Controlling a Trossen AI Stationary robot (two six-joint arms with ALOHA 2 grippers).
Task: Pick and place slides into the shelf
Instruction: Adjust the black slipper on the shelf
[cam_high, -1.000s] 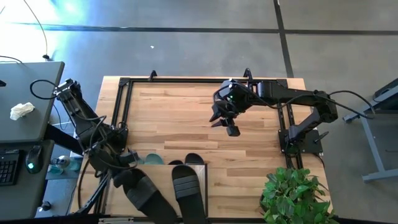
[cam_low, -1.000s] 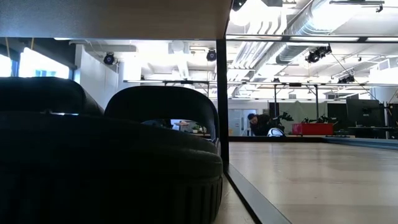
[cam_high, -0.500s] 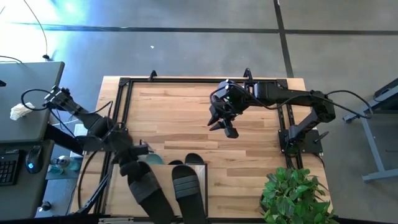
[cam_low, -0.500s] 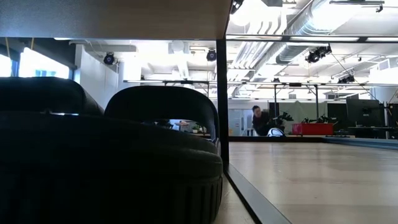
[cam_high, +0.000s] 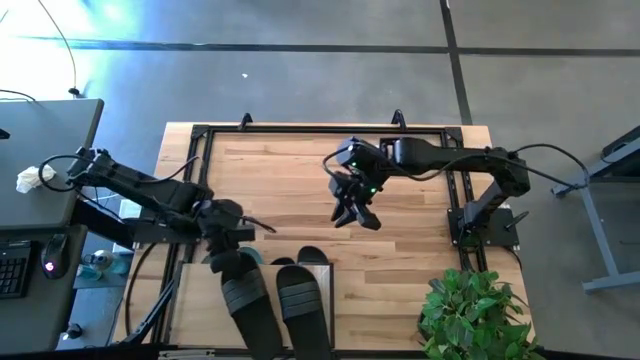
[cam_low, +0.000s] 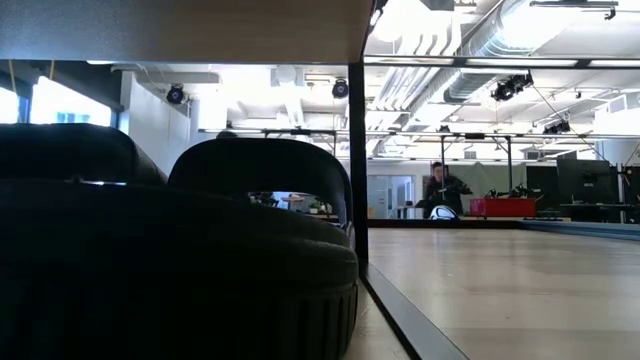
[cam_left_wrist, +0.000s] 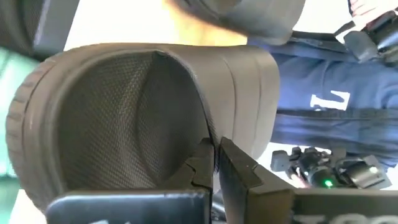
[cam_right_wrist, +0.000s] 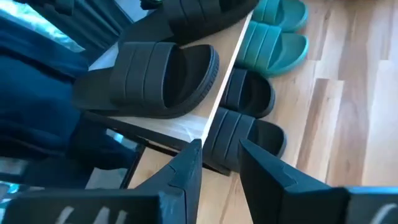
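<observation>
The shelf stands at the table's near left. My left gripper is shut on a black slide that lies lengthwise over the shelf's top board, beside a second black slide. Toes of two green slides and two black slides stick out from the lower level; the low view shows dark slides there. My right gripper hovers open over the table's middle with nothing between its fingers. My left gripper pinches the free edge of the black slide's strap between its two fingers, one finger inside the strap's hollow and the other outside. The fingers come slanting down from the table's left. Whether the sole rests on the shelf top, I cannot tell.
Dark metal rails frame the tabletop on the left, far and right sides. A potted plant stands at the near right corner. A desk lies left of the table. A person in dark blue stands past the near edge.
My left gripper has swung toward the table's right edge and rolled, still shut on the slide's strap. The slide's strap end has gone right with it, so the slide now lies nearly parallel to the second black slide. My right gripper has rolled and sunk a little.
</observation>
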